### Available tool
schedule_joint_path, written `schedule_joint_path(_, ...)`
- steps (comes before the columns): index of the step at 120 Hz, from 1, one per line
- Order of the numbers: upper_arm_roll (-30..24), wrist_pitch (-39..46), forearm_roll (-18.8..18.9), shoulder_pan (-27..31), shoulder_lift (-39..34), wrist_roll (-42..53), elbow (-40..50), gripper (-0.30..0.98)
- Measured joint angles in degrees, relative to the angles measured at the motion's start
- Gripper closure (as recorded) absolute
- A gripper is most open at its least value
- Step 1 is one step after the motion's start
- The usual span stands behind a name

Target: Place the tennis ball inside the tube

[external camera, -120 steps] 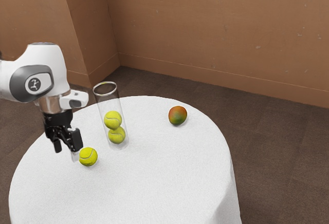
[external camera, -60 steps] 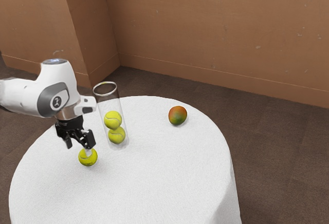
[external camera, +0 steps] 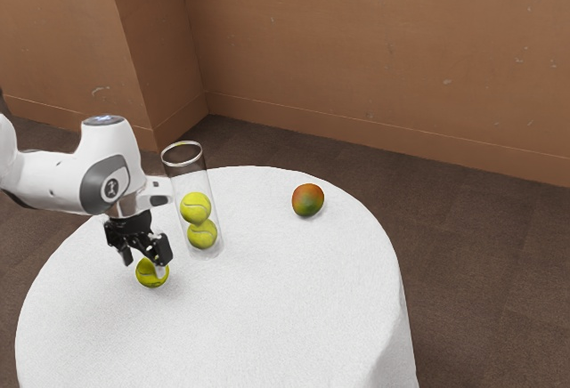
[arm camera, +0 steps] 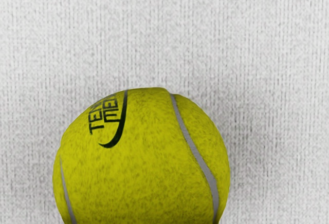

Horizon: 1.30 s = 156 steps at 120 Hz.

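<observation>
In the lower left of the exterior view, the end effector (external camera: pixel 144 266) is spread wide just above the loose tennis ball (external camera: pixel 150 278), which sits on the white-covered tabletop (external camera: pixel 258 317); the clear tube (external camera: pixel 189 178) stands left of centre, two balls (external camera: pixel 198 220) stacked inside; a red-green fruit (external camera: pixel 308 200) lies right of centre.

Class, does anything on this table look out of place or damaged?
Nothing looks spilled or damaged. Only the reddish-green fruit near the edge of the table seems odd, unrelated to the tennis balls and tube.
</observation>
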<state>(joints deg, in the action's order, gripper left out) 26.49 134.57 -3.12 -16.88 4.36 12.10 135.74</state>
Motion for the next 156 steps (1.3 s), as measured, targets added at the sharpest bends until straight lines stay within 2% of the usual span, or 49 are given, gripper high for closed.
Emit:
schedule_joint_path(29,0.39,0.36,-2.60,0.82,2.34,1.38,-1.92,0.02)
schedule_joint_path(35,0.44,0.55,-2.43,1.45,3.29,5.49,-2.62,0.02)
schedule_joint_path(52,0.00,0.57,-4.12,2.17,5.18,7.42,-3.09,0.02)
schedule_joint_path(104,-1.06,1.35,-7.75,2.81,7.09,9.10,-2.88,0.02)
schedule_joint_path(132,-1.65,1.88,-8.99,3.30,7.23,9.69,-2.70,0.25)
schedule_joint_path(156,-1.71,0.99,-6.63,2.43,5.60,5.69,-2.13,0.36)
